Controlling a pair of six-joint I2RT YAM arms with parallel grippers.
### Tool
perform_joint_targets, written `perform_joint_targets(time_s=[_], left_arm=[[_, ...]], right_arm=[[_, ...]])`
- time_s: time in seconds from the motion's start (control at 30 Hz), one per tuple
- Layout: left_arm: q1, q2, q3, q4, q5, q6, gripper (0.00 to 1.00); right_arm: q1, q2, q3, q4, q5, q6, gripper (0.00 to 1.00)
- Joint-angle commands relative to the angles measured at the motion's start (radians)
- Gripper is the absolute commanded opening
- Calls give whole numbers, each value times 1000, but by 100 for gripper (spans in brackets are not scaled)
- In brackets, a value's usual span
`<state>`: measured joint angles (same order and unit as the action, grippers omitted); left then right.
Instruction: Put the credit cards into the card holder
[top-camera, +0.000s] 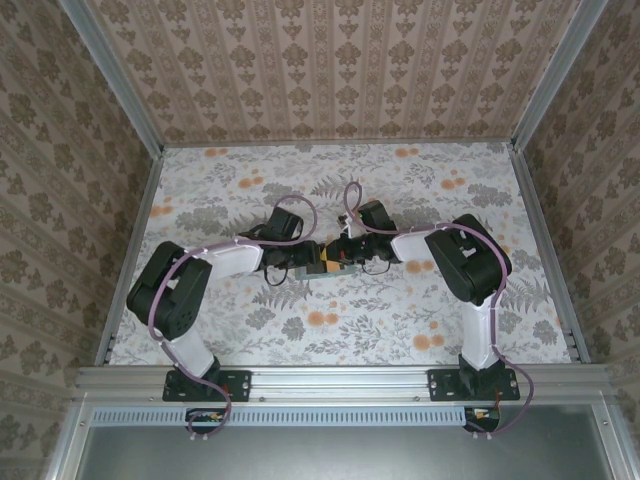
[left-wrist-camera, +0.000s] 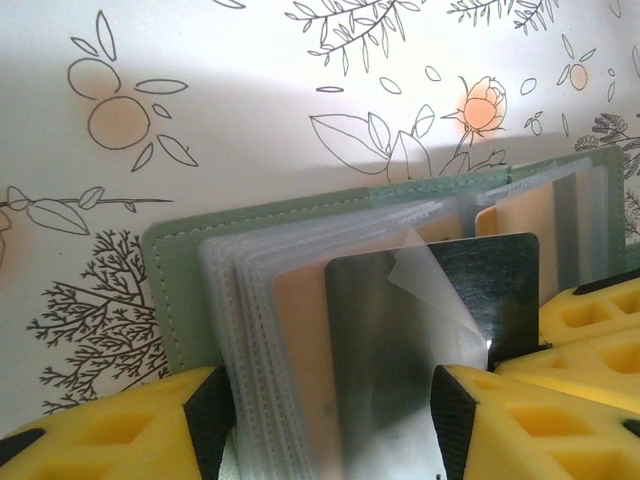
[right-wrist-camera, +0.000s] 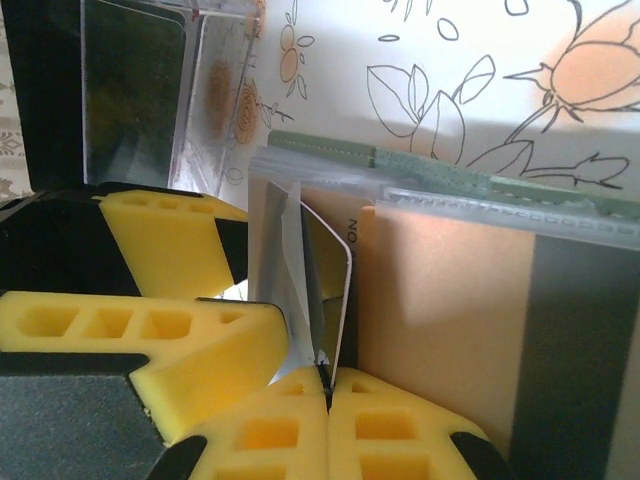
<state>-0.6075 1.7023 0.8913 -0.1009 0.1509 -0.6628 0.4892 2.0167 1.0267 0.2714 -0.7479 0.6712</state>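
Mid-frame in the left wrist view, the card holder (left-wrist-camera: 180, 290) stands open. The left claw (left-wrist-camera: 325, 425) is part open around its clear sleeves (left-wrist-camera: 250, 300). The right claw (right-wrist-camera: 328, 385) is pinched tight on a credit card (right-wrist-camera: 340, 280), seen edge-on at a sleeve. The worktop (top-camera: 400, 320) is floral and the walls (top-camera: 330, 60) are wallpapered. The letters "NO" show beside the card.

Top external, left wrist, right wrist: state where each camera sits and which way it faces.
Top external: above, behind the bases, looking down at the table; left arm and right arm meet mid-table.
Left wrist: low, facing the open card holder; own yellow jaws stand part open around its sleeves.
Right wrist: low, facing the open holder; own jaws pinch a credit card.
Shared: both wrist views show the card holder.
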Motion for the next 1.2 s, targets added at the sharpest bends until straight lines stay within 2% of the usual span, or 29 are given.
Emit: perform_joint_targets(time_s=[0.0,0.47,0.57,0.7,0.8,0.97,1.17], left_arm=[[3,-17,-17,8,13,-18,59],[-22,7,6,28,20,-39,61],[-21,-3,3,7,9,-35,61],[-17,-27,-6,-17,-9,-26,61],[-15,-39,-9,-26,-15,-21,61],[-17,-44,-8,-31,-16,-22,61],[-31,-34,18,-58,-29,-5,60]], right_arm=[[19,1,16,-104,-31,-39,0],[48,101,76,-13,-55,40,0],[42,65,57,-35,-33,24,5],[12,-20,24,-102,11,-14,23],[-10,-86,14,-175,49,-57,32],[-33,-165,6,-269,98,-115,36],[-36,-200,11,-419,214,-200,37]])
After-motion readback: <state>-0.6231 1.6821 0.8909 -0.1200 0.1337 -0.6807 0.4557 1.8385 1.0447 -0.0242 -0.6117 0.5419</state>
